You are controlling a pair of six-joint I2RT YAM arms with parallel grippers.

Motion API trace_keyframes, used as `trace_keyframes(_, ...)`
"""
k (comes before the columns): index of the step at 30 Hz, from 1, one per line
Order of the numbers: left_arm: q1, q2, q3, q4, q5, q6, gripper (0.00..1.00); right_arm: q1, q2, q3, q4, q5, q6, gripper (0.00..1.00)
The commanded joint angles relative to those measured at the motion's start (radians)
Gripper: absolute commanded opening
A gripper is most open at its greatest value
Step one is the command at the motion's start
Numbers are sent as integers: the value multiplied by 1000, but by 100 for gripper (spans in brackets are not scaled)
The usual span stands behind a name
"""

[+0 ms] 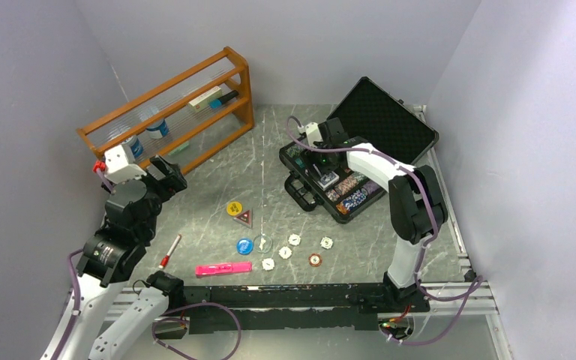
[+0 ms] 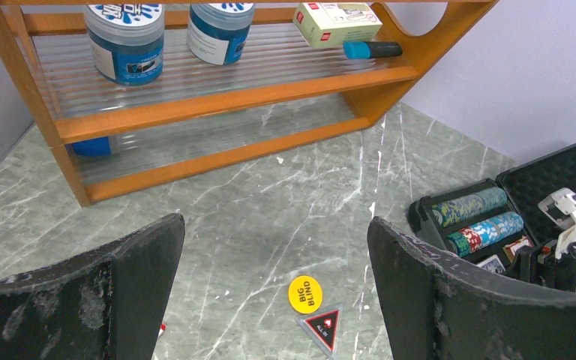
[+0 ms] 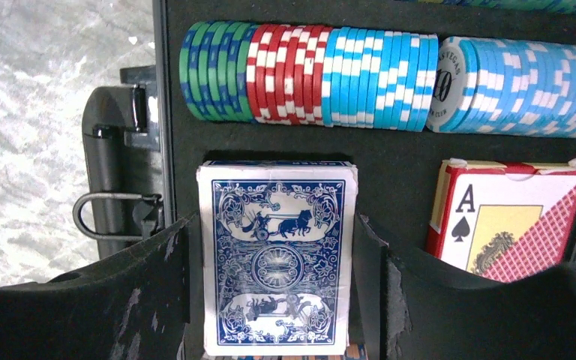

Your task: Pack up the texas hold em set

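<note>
The black case (image 1: 390, 120) lies open at the back right, lid raised, with rows of poker chips (image 3: 307, 75) in its foam slots. My right gripper (image 3: 276, 225) reaches down into it, fingers pressed on both long sides of the blue card deck (image 3: 277, 262) lying flat in the case. A red deck (image 3: 510, 217) sits beside it. On the table lie a yellow button (image 1: 233, 208), a triangular all-in marker (image 1: 244, 218), a blue button (image 1: 244, 244), several small white discs (image 1: 285, 253) and one chip (image 1: 313, 259). My left gripper (image 2: 276, 221) hangs wide open and empty at the left.
A wooden rack (image 1: 172, 105) with jars, a box and a marker stands at the back left. A pink marker (image 1: 223, 268) and a red-tipped pen (image 1: 170, 252) lie near the front edge. Walls close in on both sides.
</note>
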Motion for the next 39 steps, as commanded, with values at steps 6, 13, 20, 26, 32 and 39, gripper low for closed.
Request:
trace_keyframes(6,3,-12,22,8,-21,-2,97,-4,58,71,27,6,64,64)
trace_keyframes(13,3,-12,5,32,4,19,97,-4,-4,79,4,35,94,83)
trace_keyframes(20,3,-27,8,10,-8,5,97,-4,-139,32,47,104,192,80)
trace_keyframes(26,3,-40,-7,33,-9,51,97,-1,-213,-65,24,181,435,65)
trace_keyframes(32,3,-16,-32,32,15,2,97,-1,-261,-200,46,260,751,60)
trace_keyframes(39,3,19,-66,47,54,-53,97,4,-208,-237,99,284,867,49)
